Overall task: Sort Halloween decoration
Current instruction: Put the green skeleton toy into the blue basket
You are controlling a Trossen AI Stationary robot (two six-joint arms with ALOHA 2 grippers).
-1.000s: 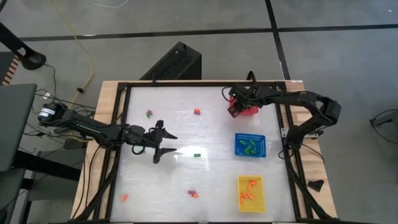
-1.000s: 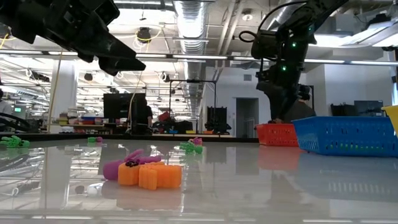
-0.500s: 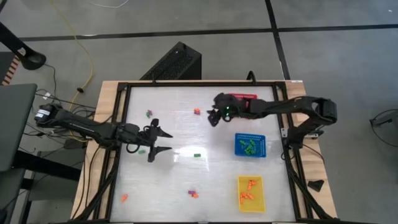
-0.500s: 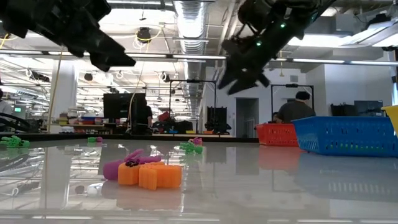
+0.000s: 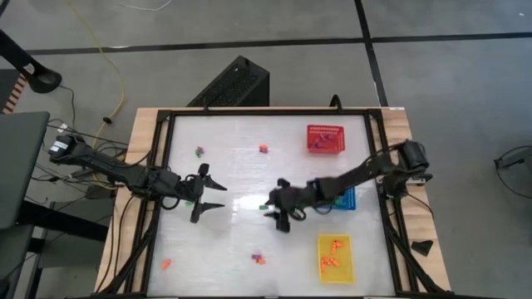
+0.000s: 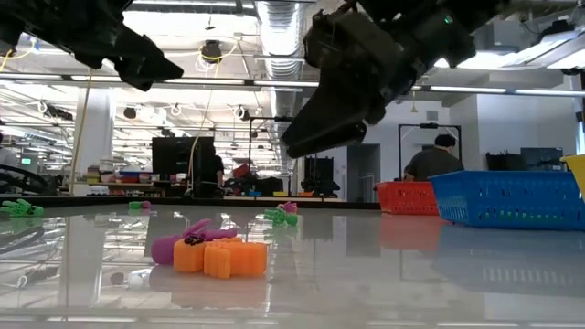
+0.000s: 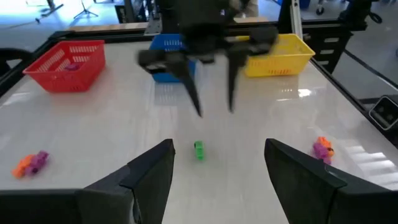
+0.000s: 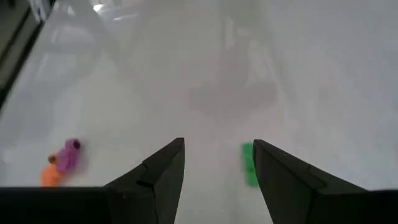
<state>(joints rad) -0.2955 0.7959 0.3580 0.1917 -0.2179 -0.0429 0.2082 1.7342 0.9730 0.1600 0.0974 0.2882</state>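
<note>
The Halloween decoration pieces lie scattered on the white table. A green one (image 5: 263, 206) (image 7: 198, 149) (image 8: 249, 163) lies at the middle. My right gripper (image 5: 273, 212) (image 8: 217, 168) hangs open above it, slanting down toward the left; the piece shows just inside one finger (image 8: 280, 174), untouched. My left gripper (image 5: 219, 197) (image 7: 217, 180) stands open to the left of it, well above the table, pointing at it. Other pieces: a purple-green one (image 5: 199, 151), an orange-purple one (image 5: 263, 149), an orange one (image 5: 166, 263) and a purple-orange one (image 5: 258, 259).
A red basket (image 5: 325, 138) stands at the far right, and a blue basket (image 5: 341, 198) sits below it, partly under my right arm. A yellow basket (image 5: 334, 256) with orange pieces is at the near right. A black frame (image 5: 162, 166) rims the table.
My right gripper has swung from over the red basket toward the table's left and near edge, turning and tipping up, and now hangs over the green piece at the middle. My left gripper has drawn back a little toward the left edge. No piece has moved.
</note>
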